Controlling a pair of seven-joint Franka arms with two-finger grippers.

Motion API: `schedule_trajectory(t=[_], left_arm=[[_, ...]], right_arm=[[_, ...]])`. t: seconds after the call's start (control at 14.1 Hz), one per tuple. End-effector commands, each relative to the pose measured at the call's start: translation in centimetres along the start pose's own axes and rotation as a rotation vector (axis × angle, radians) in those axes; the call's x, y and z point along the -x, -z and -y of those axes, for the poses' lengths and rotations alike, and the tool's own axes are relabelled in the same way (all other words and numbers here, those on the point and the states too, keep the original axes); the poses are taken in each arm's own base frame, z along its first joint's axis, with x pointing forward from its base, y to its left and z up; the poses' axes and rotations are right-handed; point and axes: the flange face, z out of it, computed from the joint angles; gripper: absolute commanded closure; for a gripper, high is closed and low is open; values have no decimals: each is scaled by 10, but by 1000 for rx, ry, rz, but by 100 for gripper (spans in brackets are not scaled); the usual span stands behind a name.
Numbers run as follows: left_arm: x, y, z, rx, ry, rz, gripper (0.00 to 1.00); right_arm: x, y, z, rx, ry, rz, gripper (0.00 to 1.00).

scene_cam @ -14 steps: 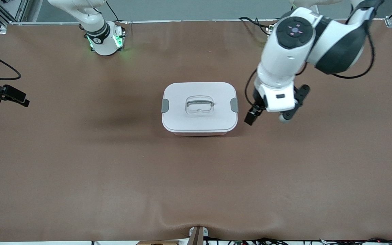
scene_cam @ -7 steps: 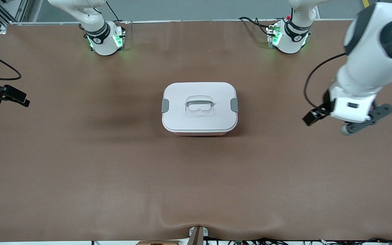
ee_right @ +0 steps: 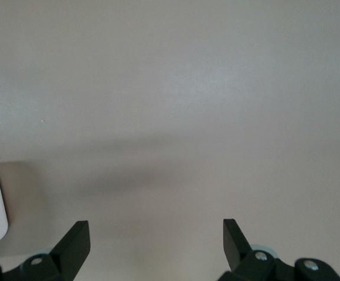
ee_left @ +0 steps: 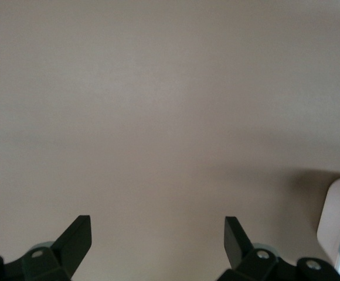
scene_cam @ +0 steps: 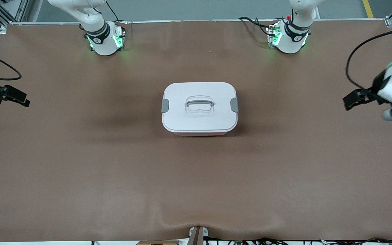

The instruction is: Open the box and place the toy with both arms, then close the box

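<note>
Two grey clips hold the white lid on the pale pink box point(scene_cam: 199, 109) (both grippers' fingers spread, empty).

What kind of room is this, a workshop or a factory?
Most likely a robotics lab or test bench. Two white robot arms stand bolted at the edge of a brown-covered table, cables trail along its rim, and one plastic box sits alone in the middle as a practice prop.

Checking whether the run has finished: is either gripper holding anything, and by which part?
Nothing is held: left gripper and right gripper are open over bare table, apart from the shut box.
</note>
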Motion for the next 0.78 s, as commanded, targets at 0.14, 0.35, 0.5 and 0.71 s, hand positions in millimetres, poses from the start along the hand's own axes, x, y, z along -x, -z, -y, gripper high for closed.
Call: schedule_trajectory(t=[0.14,0.35,0.5,0.71], left_arm=[[11,15,34,17,-89,3,0],[27,33,30,68,-94,-10,0],[35,38,29,66,-116,3,0],[52,42,26,52,-121,13,0]], right_arm=[[2,0,-2,7,-12,6,0],[2,2,9,8,8,-5,0],[4,0,4,10,2,10,0],[4,2,-10,6,-24,4,0]])
